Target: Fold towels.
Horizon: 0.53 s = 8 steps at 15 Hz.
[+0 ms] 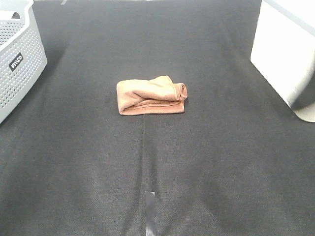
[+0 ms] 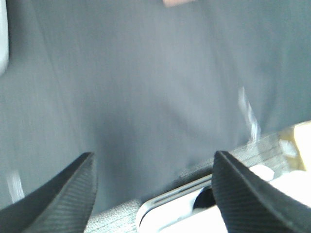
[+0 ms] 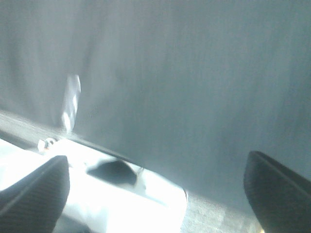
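- The high camera looks steeply down on the dark table cloth [image 1: 74,162] from the near edge, taking in the folded towel [image 1: 151,95] at centre.
- The left wrist camera sits high behind its fingers [image 2: 73,194], facing steeply down on the cloth; a sliver of towel [image 2: 177,2] is shared.
- The right wrist camera looks down likewise, blurred, over the same cloth [image 3: 194,73].

Towel [image 1: 151,95]: soft napped cloth, reddish-brown, matt, folded in thick layers. Table cover [image 1: 221,162]: dark woven fabric, matt, fine grain. Basket [image 1: 19,59], far left: grey perforated plastic, slight sheen. Container [image 1: 285,54], far right: smooth white, plastic-looking. Left gripper [image 2: 153,170] and right gripper [image 3: 155,184] fingers: black, finely ribbed, matt.
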Tool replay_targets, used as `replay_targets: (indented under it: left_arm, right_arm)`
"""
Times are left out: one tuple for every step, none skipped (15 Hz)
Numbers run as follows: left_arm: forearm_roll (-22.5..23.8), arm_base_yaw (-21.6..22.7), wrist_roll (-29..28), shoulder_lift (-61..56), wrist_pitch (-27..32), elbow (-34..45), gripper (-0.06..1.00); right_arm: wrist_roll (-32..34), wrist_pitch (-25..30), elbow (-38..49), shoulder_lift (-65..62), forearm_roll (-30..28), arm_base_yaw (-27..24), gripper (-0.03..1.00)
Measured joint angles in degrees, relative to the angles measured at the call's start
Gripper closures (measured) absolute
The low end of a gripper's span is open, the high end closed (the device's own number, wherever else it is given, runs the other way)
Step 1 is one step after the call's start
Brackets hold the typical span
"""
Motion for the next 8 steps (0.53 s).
replay_targets:
  left_arm:
    - [0.0,0.0,0.0,0.0,0.0,0.0,0.3]
    - [0.0,0.0,0.6,-9.1,0.1,7.6,0.3]
    - [0.0,0.0,1.4,-15.7,0.1,11.4,0.3]
    - [0.0,0.0,2.3,-21.7,0.2,14.8,0.3]
    - [0.0,0.0,3.4,-27.2,0.2,18.2,0.3]
    - [0.0,0.0,4.7,-32.8,0.1,21.0,0.3]
    - [0.0,0.0,5.7,-37.2,-0.4,23.2,0.3]
    - [0.0,0.0,6.0,-41.3,-1.6,25.3,0.3]
  right_arm:
    - [0.0,0.0,0.0,0.0,0.0,0.0,0.06]
    - [0.0,-1.1,7.6,-7.6,-0.6,0.0,0.06]
    - [0.0,-1.6,11.8,-12.4,-1.3,0.0,0.06]
    - [-0.1,-2.5,15.5,-17.7,-2.4,0.0,0.06]
    - [-0.2,-3.5,18.7,-22.5,-4.0,0.0,0.06]
    - [-0.2,-4.5,21.6,-27.4,-5.8,0.0,0.06]
    - [-0.2,-5.3,23.8,-31.6,-7.4,0.0,0.06]
    - [-0.2,-5.7,25.2,-35.3,-9.0,0.0,0.06]
